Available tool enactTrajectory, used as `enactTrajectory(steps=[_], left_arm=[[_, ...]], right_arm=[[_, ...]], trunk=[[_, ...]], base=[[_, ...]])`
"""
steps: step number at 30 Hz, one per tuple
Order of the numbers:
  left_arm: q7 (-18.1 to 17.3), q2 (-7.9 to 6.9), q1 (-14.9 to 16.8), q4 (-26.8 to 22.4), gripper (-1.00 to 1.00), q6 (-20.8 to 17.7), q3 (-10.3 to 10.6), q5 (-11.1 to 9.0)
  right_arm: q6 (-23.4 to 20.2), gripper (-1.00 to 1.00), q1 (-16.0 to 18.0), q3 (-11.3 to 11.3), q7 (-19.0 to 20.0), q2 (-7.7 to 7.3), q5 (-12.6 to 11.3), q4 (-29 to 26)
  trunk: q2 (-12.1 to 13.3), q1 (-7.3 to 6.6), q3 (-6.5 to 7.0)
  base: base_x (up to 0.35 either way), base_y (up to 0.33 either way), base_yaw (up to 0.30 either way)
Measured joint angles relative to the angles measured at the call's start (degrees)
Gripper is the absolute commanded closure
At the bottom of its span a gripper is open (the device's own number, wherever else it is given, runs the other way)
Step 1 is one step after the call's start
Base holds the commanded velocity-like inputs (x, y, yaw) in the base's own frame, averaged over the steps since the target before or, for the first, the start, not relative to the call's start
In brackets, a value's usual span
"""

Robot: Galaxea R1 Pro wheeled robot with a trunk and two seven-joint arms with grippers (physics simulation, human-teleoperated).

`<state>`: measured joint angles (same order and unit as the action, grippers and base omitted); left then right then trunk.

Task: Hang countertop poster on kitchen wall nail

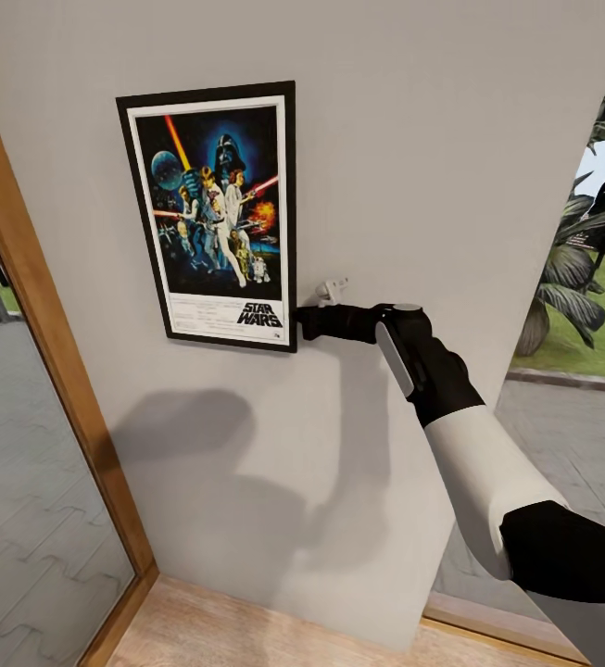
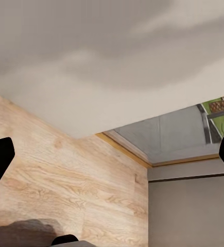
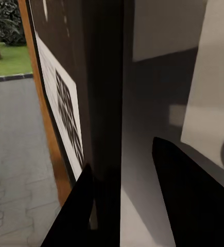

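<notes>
The poster [image 1: 213, 215] carries the words "STAR WARS" in black block lettering, stacked in two lines on the white band at its lower right. To the left of that lettering, on the same band, run several lines of fine print, too small to read.

left gripper [image 2: 112, 159] fingers spread wide | wooden floor [image 2: 65, 180] below | pale wall [image 2: 106, 56] ahead
</notes>
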<state>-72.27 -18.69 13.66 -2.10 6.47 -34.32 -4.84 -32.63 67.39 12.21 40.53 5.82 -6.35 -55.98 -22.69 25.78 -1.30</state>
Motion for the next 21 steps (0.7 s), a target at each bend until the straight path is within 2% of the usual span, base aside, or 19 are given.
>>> enactTrajectory(steps=[21], left_arm=[[0.08, 0.0, 0.0, 0.0, -1.0, -0.01, 0.0, 0.03]], right_arm=[[0.0, 1.0, 0.0, 0.0, 0.0, 0.0, 0.0, 0.0]], trunk=[[0.0, 0.0, 0.0]], base=[[0.0, 0.0, 0.0]])
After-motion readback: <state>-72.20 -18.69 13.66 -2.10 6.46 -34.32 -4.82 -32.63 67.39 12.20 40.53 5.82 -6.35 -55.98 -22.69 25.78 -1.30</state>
